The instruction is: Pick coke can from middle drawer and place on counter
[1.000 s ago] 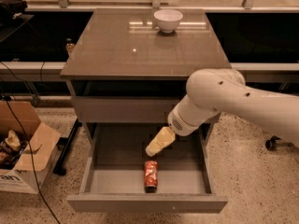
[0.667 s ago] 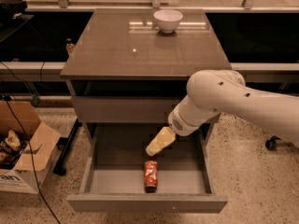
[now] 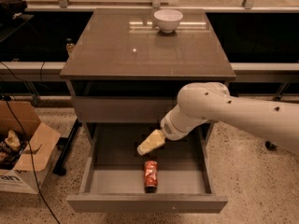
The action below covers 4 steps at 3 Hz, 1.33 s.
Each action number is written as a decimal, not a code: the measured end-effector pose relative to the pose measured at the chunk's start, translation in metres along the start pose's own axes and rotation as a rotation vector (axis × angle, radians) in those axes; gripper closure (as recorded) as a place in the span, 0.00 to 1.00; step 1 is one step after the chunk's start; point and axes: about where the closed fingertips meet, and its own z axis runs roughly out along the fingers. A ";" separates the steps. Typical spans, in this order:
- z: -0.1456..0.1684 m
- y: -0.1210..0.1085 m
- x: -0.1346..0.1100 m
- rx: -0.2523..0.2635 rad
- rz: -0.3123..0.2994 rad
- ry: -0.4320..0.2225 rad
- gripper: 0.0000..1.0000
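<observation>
Edging slightly left since a moment ago, the gripper is hovering over the open middle drawer, just beyond the coke can, which is lying alone on the drawer floor near its front panel. Whether the gripper is open cannot be told. A white bowl is sitting at the far edge of the counter.

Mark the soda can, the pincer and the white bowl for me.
soda can (image 3: pixel 150 174): camera view, middle of its red side.
pincer (image 3: pixel 141 149): camera view, its cream tip, hanging over the open drawer (image 3: pixel 117 176) just behind the can.
white bowl (image 3: pixel 168 20): camera view, its front outer wall.
</observation>
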 end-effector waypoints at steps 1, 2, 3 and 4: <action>0.028 -0.005 -0.004 0.000 0.069 0.011 0.00; 0.059 -0.014 -0.003 -0.017 0.159 0.023 0.00; 0.094 -0.022 0.000 -0.038 0.243 0.049 0.00; 0.137 -0.027 0.010 -0.073 0.333 0.094 0.00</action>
